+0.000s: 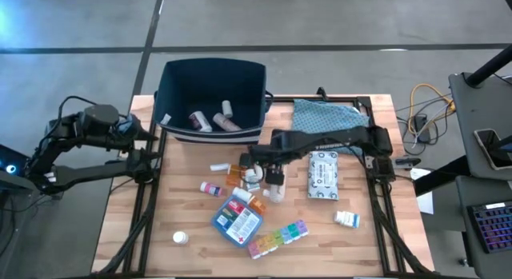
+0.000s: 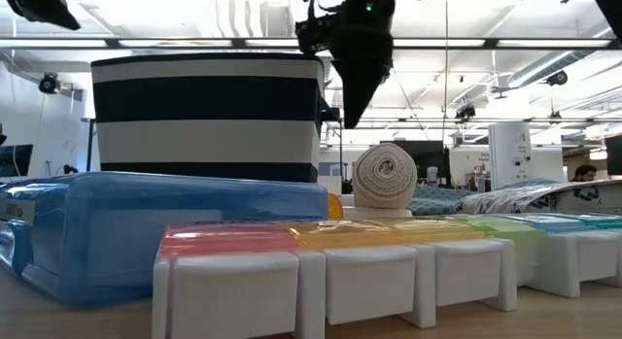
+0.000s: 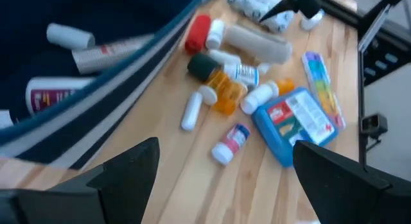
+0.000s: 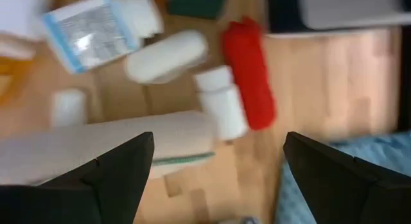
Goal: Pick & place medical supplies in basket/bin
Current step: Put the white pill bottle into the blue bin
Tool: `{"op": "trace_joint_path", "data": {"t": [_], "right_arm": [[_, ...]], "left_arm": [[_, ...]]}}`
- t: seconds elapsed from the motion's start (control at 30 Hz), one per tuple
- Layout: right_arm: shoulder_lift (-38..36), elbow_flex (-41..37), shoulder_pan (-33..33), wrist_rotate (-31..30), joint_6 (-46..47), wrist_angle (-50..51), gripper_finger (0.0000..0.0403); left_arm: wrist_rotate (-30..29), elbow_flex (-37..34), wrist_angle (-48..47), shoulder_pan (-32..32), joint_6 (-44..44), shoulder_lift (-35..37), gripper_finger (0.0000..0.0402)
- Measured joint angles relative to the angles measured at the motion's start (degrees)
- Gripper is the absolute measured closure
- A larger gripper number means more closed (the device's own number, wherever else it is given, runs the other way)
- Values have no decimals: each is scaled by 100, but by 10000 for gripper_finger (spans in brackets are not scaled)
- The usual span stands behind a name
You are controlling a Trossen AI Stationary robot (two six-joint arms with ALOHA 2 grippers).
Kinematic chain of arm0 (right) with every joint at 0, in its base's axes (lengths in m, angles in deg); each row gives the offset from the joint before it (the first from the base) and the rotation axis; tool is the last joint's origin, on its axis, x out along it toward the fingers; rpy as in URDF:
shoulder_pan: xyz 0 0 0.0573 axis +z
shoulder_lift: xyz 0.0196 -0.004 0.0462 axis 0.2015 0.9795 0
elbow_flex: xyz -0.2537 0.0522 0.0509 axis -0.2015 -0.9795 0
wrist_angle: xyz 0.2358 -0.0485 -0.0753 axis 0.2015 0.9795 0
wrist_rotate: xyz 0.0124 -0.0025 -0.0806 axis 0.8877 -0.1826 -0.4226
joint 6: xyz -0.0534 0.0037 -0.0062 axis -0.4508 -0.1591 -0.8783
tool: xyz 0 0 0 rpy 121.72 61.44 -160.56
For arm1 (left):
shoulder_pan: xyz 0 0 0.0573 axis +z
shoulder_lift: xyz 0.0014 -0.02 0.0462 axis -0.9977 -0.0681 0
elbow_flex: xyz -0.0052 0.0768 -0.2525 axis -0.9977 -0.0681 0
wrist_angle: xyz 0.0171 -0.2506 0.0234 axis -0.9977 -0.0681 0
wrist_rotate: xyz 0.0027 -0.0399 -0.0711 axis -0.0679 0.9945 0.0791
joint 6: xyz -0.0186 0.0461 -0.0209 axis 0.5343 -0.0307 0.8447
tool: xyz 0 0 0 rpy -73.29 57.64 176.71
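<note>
Above mid-table clutter | right gripper (image 1: 254, 169) jaws spread, empty, poised over white bandage roll (image 4: 109, 147) | left gripper (image 1: 152, 143) spread wide, waiting beside dark navy soft-sided bin (image 1: 172, 79), which already holds bottles

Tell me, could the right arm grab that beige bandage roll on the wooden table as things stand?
Probably yes. The right pincer hangs open just above the beige bandage roll, empty, with nothing lying over the roll; small bottles crowd beside it, though.

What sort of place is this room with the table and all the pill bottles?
Probably a robotics lab or open workshop: a wooden table flanked by two robot arms, a concrete floor, and a keyboard on a side desk.
</note>
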Motion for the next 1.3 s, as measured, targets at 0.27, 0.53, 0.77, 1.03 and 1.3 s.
{"op": "trace_joint_path", "data": {"t": [0.27,0.53,0.77,1.03,1.3], "right_arm": [[17,-670,68,25,189,-738,74],[54,-1115,60,393,59,-1477,74],[54,-1340,-240,417,31,-2170,74],[54,-2051,-523,558,-173,-2586,74],[54,-2539,-572,791,-125,-3262,74]], "left_arm": [[302,-4,-604,0,-85,303,67],[225,-9,-611,1,-50,685,67],[64,-35,-610,1,-22,736,67],[51,-85,-615,0,-19,730,67],[-279,-109,-618,0,-15,723,67]]}}
